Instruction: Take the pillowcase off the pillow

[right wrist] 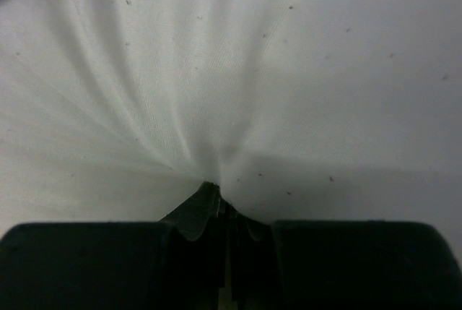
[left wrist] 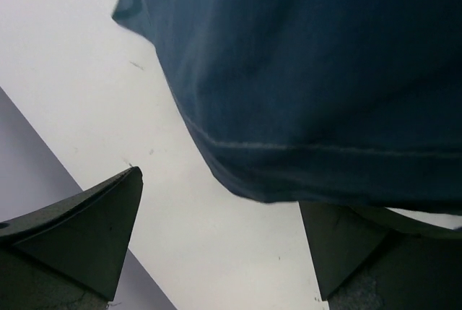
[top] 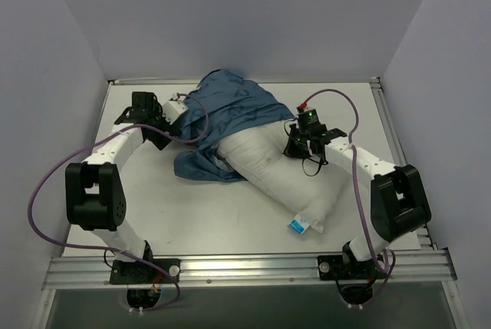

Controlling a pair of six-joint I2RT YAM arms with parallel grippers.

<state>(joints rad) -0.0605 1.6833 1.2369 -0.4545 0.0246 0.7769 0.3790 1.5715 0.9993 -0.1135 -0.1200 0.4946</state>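
Note:
The white pillow (top: 276, 172) lies diagonally across the table's middle, its blue-and-white tag (top: 298, 226) at the near corner. The blue pillowcase (top: 230, 103) covers only its far end and is bunched on the table at its left side. My left gripper (top: 175, 126) is at the pillowcase's left edge. In the left wrist view it (left wrist: 220, 245) is open, with blue fabric (left wrist: 310, 86) hanging just ahead and over the right finger (left wrist: 346, 252), not clamped. My right gripper (top: 295, 147) is shut on a pinch of the pillow's white fabric (right wrist: 216, 108) on its right side.
The white table (top: 192, 214) is enclosed by grey walls left, right and behind. A metal rail (top: 245, 268) runs along the near edge by the arm bases. Purple cables loop from both arms, one over the pillowcase (top: 201, 122).

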